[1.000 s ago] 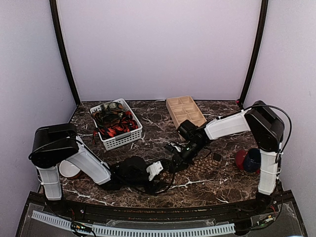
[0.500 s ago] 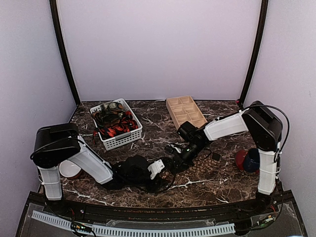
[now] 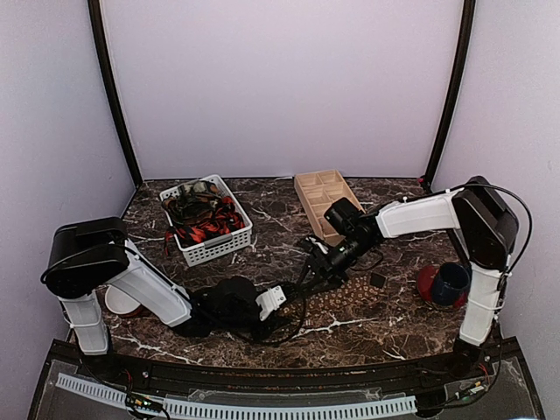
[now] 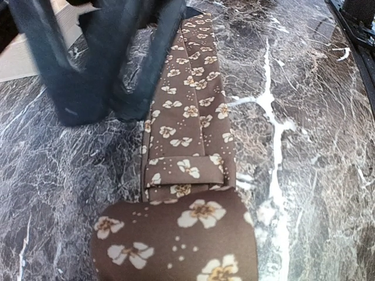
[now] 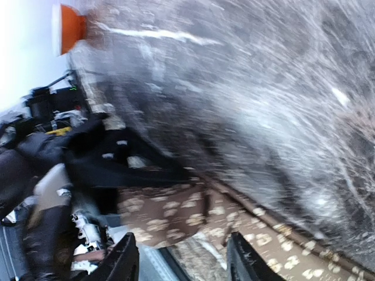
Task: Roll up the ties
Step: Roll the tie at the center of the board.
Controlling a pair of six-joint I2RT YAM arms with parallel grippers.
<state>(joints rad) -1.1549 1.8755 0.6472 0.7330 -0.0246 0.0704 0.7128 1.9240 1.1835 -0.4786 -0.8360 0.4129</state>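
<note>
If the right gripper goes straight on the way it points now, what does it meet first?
Most likely the brown flowered tie, just ahead of the right gripper and in line with its open jaws. The picture is blurred, so depth is uncertain.

Motion blur smears the worktop across the right wrist view, where the right fingers run off the bottom edge. From the left wrist, the rolled end of the tie is cropped below. Overhead, the left gripper is too small and dark to read.
</note>
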